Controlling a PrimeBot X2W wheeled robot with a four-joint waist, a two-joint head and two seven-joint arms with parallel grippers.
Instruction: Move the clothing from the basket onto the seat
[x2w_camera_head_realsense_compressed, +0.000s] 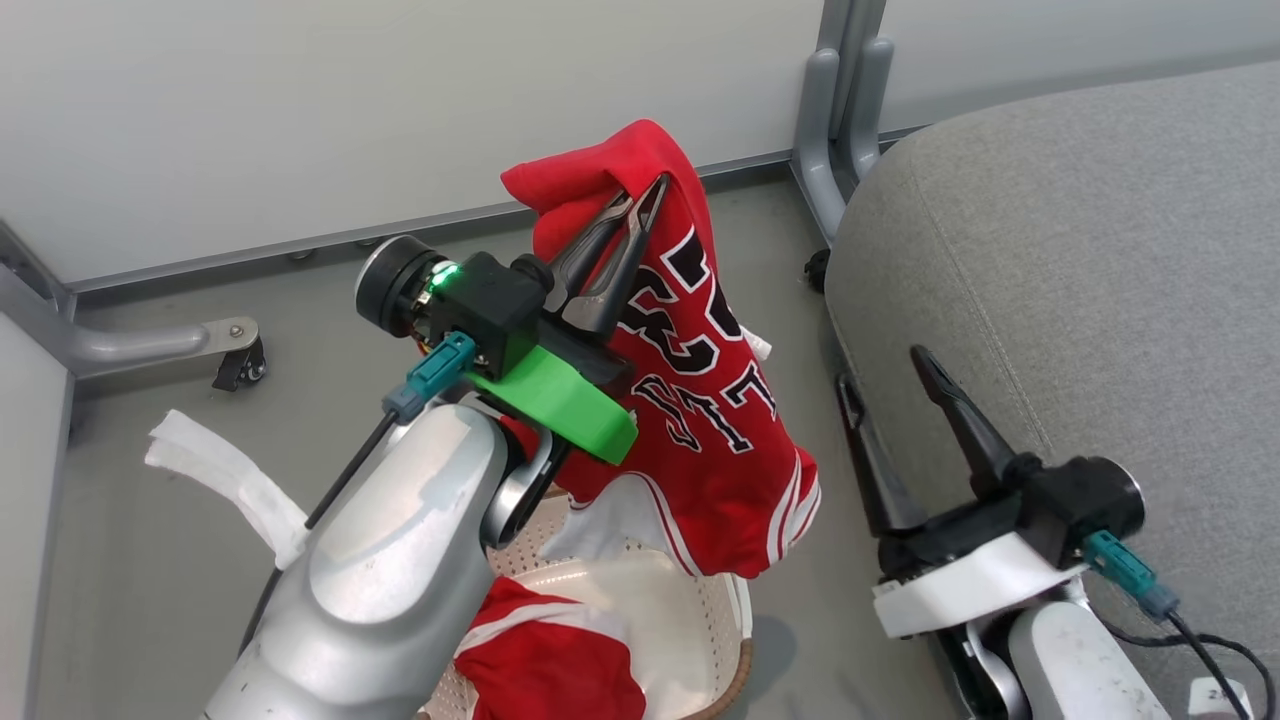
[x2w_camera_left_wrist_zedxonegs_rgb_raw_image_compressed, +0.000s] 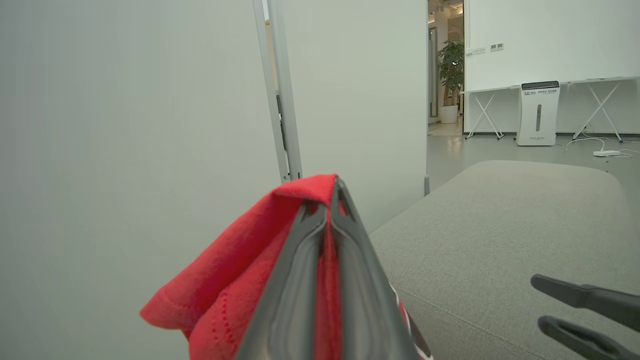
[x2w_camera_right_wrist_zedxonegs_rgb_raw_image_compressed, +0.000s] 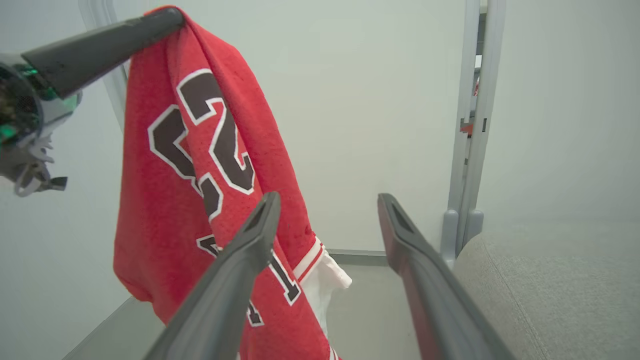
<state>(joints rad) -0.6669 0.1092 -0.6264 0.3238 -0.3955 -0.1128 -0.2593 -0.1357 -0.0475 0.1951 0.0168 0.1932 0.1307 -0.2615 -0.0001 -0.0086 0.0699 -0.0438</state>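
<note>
left gripper (x2w_camera_head_realsense_compressed: 640, 197) jaws clamped on red jersey (x2w_camera_head_realsense_compressed: 722, 420), which hung above basket (x2w_camera_head_realsense_compressed: 700, 610) | red-and-white piece (x2w_camera_head_realsense_compressed: 560, 660) lay inside basket, at its near edge | right gripper (x2w_camera_head_realsense_compressed: 883, 366) jaws spread, empty, apart from jersey, just off seat (x2w_camera_head_realsense_compressed: 1100, 250) left edge | basket stood on floor (x2w_camera_head_realsense_compressed: 130, 600) beside seat

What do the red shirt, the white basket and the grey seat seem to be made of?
The jersey looks like soft matte knit fabric; it drapes in folds from the left claw. The basket seems hard, slightly shiny plastic with punched holes; its brown rim looks woven. The seat is matte woven upholstery cloth, showing weave and a stitched seam.
</note>
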